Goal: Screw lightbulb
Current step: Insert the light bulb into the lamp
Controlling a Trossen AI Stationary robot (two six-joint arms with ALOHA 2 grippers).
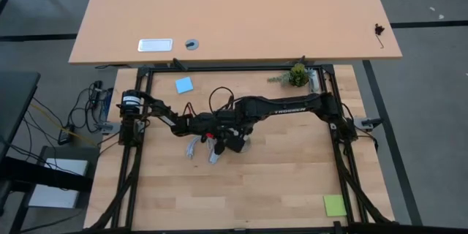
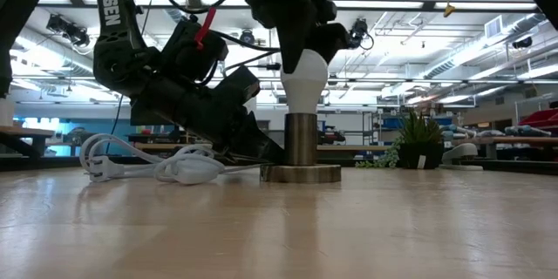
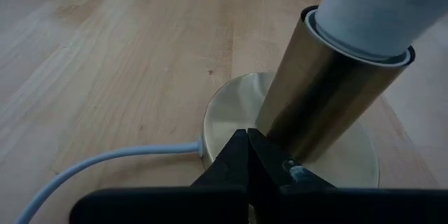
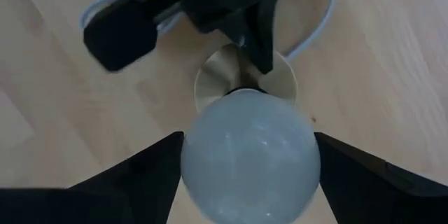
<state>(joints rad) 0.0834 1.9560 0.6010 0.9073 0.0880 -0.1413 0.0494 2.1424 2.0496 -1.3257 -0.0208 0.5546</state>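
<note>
A white frosted lightbulb (image 2: 303, 74) stands upright with its lower end in a brass socket tube (image 2: 302, 139). The tube rises from a round brass base disc (image 2: 302, 173) on the wooden table. My right gripper (image 4: 248, 161) comes down from above and is shut on the bulb (image 4: 248, 154). My left gripper (image 3: 246, 140) slants down from the table's left; its shut fingertips are on the base disc (image 3: 231, 112) beside the tube (image 3: 322, 91). The bulb's screw base is hidden inside the tube. My left gripper presses its shut fingertips (image 3: 238, 150) down on the base disc's top, right beside the foot of the tube, slanting down from the table's left. The disc lies flat on the table. My right gripper pinches the bulb's round upper part (image 4: 203, 154) between its two fingers (image 4: 140, 175), coming from above and pointing down. The bulb stands upright, its lower end in the socket tube.
A white cord (image 2: 157, 167) with a plug and switch lies coiled on the table left of the base. A blue note (image 1: 183, 85), a green note (image 1: 335, 205) and a small plant (image 1: 296, 75) sit farther off. A second table (image 1: 234, 14) stands beyond.
</note>
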